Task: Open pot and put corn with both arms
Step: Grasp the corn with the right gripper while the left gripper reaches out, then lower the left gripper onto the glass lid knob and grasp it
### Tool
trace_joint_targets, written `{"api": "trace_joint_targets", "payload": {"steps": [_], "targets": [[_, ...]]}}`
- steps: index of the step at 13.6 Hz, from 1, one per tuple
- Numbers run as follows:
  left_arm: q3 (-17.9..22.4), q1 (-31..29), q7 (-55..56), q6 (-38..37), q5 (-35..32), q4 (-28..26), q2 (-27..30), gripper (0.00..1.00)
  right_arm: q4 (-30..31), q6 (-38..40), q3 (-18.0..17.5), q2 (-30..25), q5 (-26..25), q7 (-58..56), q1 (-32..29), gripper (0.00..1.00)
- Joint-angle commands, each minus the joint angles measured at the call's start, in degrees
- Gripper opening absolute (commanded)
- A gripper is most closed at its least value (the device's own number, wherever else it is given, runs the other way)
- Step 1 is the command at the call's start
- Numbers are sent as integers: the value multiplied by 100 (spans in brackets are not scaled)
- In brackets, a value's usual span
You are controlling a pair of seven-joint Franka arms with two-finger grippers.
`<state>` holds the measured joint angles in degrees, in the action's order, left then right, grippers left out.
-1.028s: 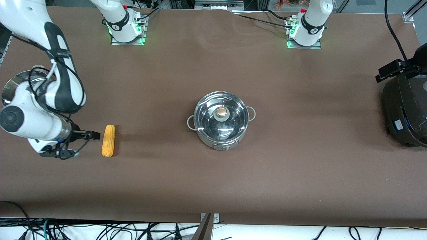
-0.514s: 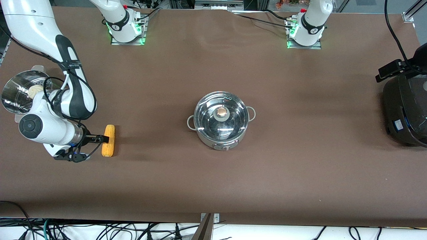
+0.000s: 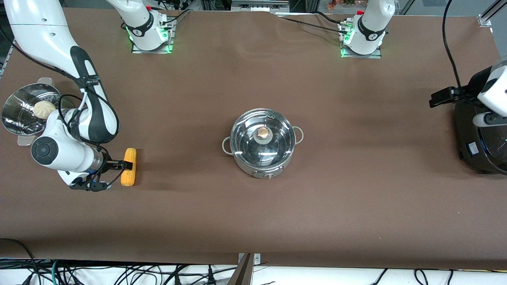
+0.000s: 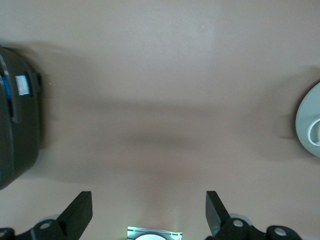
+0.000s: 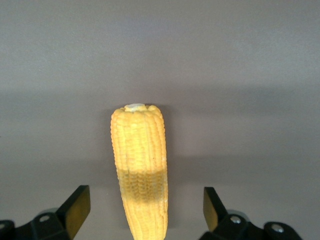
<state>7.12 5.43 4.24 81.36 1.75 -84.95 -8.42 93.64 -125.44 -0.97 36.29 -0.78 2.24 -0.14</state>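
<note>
I see the L arm has swung in over the black cooker [image 3: 481, 138] since 0.5 s ago; left hand [image 4: 148, 212] spread wide, holding nothing. Pot [image 3: 263, 142] mid worktop [image 3: 356, 213], lid on. Steel bowl [image 3: 24, 109] holds a white bun [image 3: 43, 109]. Right hand [image 5: 143, 210] released, fingers either side of the corn [image 3: 128, 166], which lies toward the R arm's end.
</note>
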Motion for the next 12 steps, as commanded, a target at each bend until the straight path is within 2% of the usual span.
{"api": "trace_joint_targets", "payload": {"steps": [1,4,7,9,12], "targets": [[26,20,41,-103,535,251,-238,100,286,-278,-26,-95,52,-48,-38,100],[-106,212,469,-77,774,260,-415,100,401,-533,-35,-78,35,-92,-30,100],[-106,844,1286,142,792,242,-573,100,620,-963,-35,-87,17,-92,-21,100],[-403,1047,2033,457,905,233,-695,100,700,-1148,-35,-78,8,-110,-21,100],[-562,1635,3315,1107,1081,277,-1090,100,770,-1324,-35,-52,8,-110,-3,100]]}}
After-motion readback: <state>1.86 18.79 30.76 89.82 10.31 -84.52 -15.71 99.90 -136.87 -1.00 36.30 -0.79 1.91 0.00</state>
